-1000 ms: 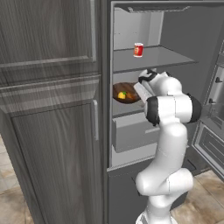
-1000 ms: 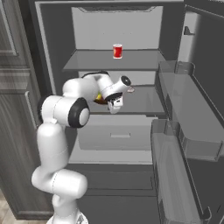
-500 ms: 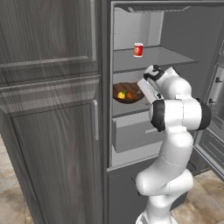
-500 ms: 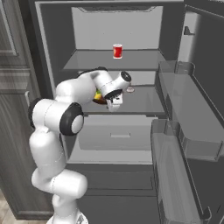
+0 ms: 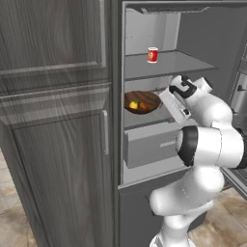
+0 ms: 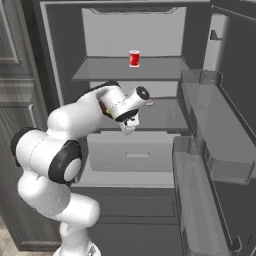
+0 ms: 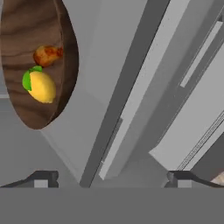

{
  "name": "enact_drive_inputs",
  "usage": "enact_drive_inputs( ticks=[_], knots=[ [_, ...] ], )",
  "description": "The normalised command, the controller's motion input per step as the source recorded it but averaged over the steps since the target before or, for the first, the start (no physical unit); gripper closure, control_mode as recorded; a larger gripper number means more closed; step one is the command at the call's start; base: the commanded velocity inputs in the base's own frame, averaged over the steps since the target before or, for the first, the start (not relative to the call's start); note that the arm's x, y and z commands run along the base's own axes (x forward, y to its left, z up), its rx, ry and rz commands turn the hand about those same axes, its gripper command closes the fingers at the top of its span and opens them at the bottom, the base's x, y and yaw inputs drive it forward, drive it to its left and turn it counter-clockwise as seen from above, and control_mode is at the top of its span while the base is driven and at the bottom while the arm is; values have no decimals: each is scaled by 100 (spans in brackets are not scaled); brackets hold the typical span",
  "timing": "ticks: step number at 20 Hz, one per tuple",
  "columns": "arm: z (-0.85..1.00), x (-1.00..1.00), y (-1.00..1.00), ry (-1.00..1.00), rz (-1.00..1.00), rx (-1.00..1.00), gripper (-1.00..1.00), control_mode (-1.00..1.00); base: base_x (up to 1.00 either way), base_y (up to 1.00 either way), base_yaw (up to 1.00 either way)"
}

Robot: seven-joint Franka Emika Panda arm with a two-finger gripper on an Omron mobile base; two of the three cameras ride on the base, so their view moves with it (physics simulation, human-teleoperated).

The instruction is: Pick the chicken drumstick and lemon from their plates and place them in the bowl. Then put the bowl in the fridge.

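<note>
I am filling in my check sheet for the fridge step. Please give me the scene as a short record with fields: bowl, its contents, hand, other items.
bowl: wide dark-brown wooden bowl, resting on the middle shelf of the open dark grey fridge
contents: bright yellow lemon and brown-orange chicken drumstick, both inside the bowl
hand: the hand is open, holding nothing, beside the bowl
other items: small red can on the upper shelf

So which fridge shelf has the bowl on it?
The middle shelf, directly above the drawer, holds the bowl; the shelf above carries a red can.
</note>
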Motion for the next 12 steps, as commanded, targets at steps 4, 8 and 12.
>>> enact_drive_inputs(
  ticks=[4,8,12],
  knots=[
    [1,-92,0,-19,16,-18,-100,-100,0,0,0],
    [0,-85,0,-21,22,-27,-100,-100,0,0,0],
    [1,-83,1,-21,21,-31,-100,-100,0,0,0]
  ],
)
